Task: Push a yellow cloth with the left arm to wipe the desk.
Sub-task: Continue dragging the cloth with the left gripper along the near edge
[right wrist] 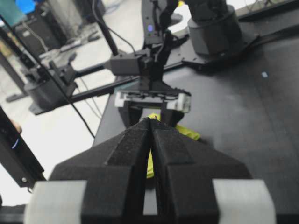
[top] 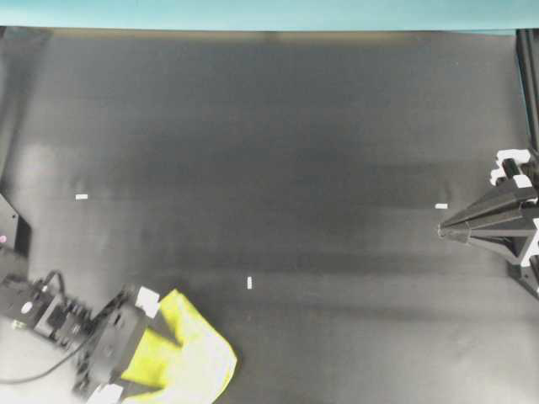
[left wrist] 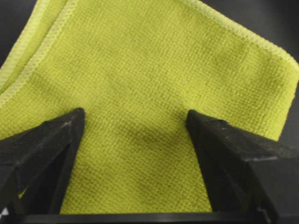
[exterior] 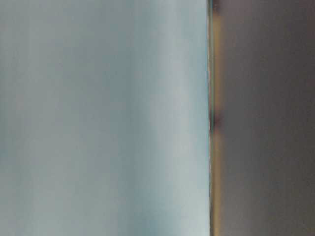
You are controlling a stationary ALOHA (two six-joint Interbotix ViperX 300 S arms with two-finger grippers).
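The yellow cloth (top: pixel 192 353) lies on the black desk (top: pixel 278 126) near its front left corner. It fills the left wrist view (left wrist: pixel 149 60) and shows far off in the right wrist view (right wrist: pixel 189 132). The left arm (top: pixel 50 316) reaches in from the left. My left gripper (top: pixel 158 358) is open, jaws spread wide, with both fingertips (left wrist: pixel 77 116) down on the cloth (left wrist: pixel 135 113). My right gripper (top: pixel 442 229) is shut and empty at the right edge, far from the cloth, its jaws closed together (right wrist: pixel 150 120).
A teal strip (top: pixel 269 13) runs along the desk's far edge. Small white tape marks (top: pixel 82 197) (top: pixel 249 283) (top: pixel 441 205) sit on the desk. The table-level view is only a blur.
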